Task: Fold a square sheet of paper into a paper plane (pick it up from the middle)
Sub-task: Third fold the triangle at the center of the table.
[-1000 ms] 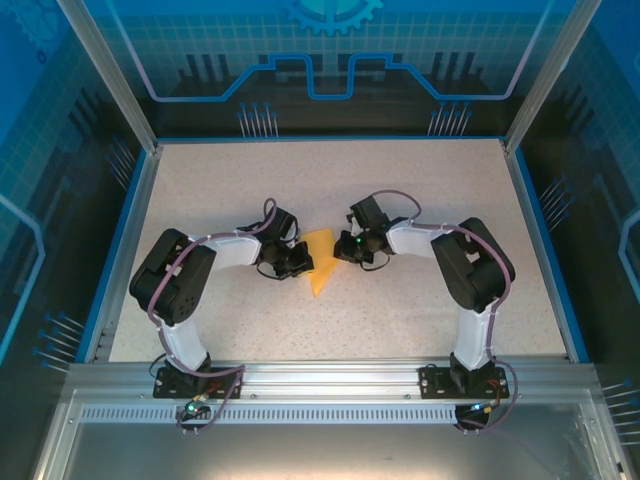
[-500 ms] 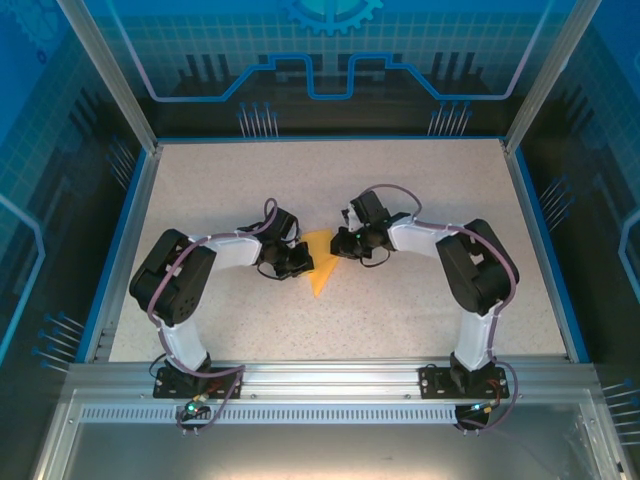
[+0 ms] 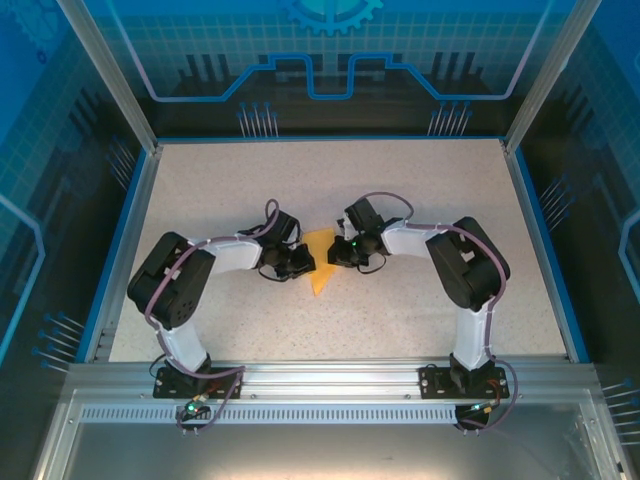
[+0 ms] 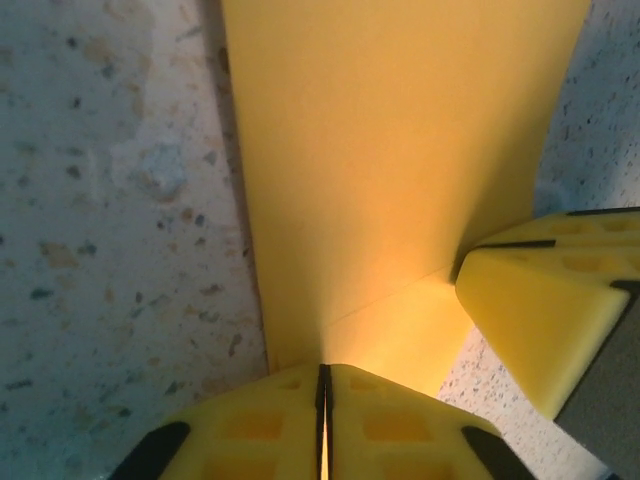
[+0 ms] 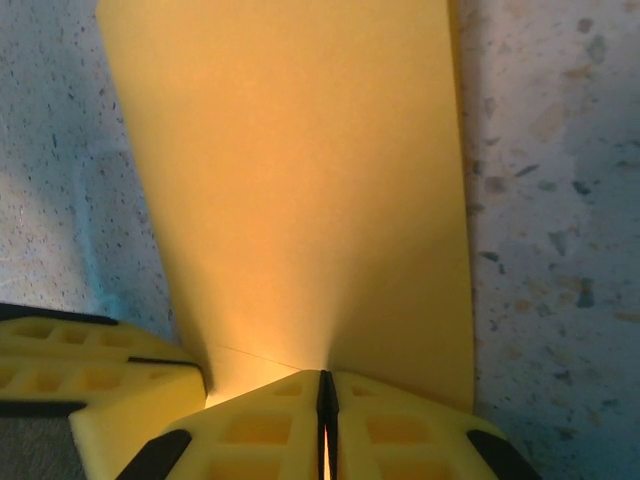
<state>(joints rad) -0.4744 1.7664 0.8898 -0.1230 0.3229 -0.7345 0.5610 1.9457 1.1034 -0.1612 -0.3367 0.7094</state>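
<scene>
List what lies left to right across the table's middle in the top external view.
left arm's elbow → left gripper → folded paper → right gripper → right arm's elbow

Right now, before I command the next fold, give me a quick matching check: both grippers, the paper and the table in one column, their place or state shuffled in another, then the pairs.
Column one:
1. left gripper
2. right gripper
3. folded sheet of paper
4. table

Column two:
A. pale and speckled, with a blue rim
B. shut on the sheet's right side in the top view
C. orange-yellow wedge, narrowing toward the arm bases
D. shut on the sheet's left side in the top view

Pairs: 1-D, 2-B, 3-C, 4-A.
</scene>
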